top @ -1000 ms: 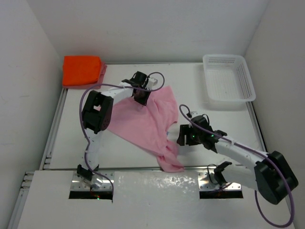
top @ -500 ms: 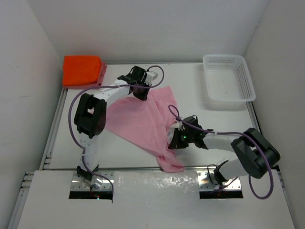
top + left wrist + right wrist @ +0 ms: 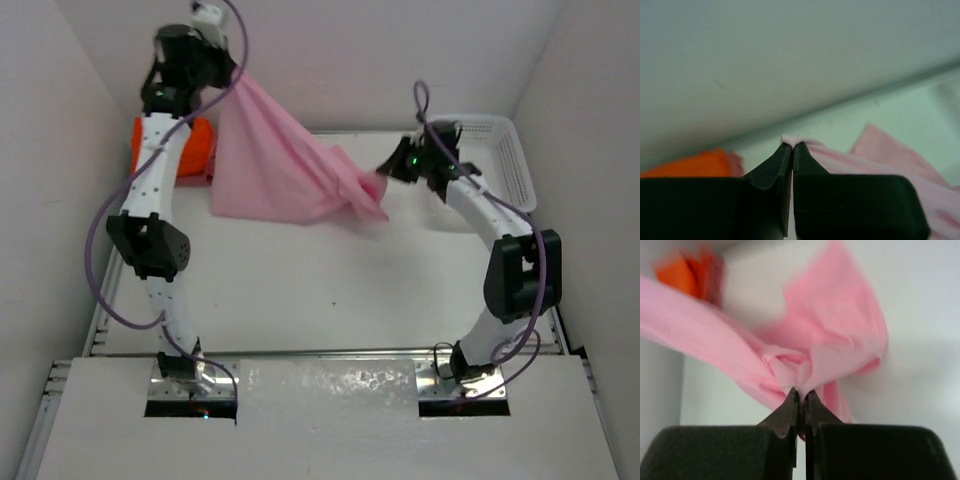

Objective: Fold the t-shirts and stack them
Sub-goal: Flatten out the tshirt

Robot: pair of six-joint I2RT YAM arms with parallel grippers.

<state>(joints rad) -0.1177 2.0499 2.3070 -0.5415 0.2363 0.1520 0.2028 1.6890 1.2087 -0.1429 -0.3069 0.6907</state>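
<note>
White arm links rise from both bases at the near edge of the table (image 3: 330, 290). The left arm stands nearly upright along the left side, with its wrist high against the back wall. The right arm reaches to the far right, and its forearm crosses the white basket (image 3: 505, 150), hiding part of the rim.

Left gripper (image 3: 792, 144): fingers clenched on a small fold of the light pink t-shirt (image 3: 280, 165). Right gripper (image 3: 801, 394): fingers clenched on a bunched knot of the same shirt.

The shirt hangs stretched between both grippers over the far half of the table. Whether its lower edge touches the surface cannot be determined.

Behind it, the orange t-shirt (image 3: 197, 148) lies in the far-left corner, largely hidden by the left arm and the pink cloth. The cloth in the right wrist view is blurred.
</note>
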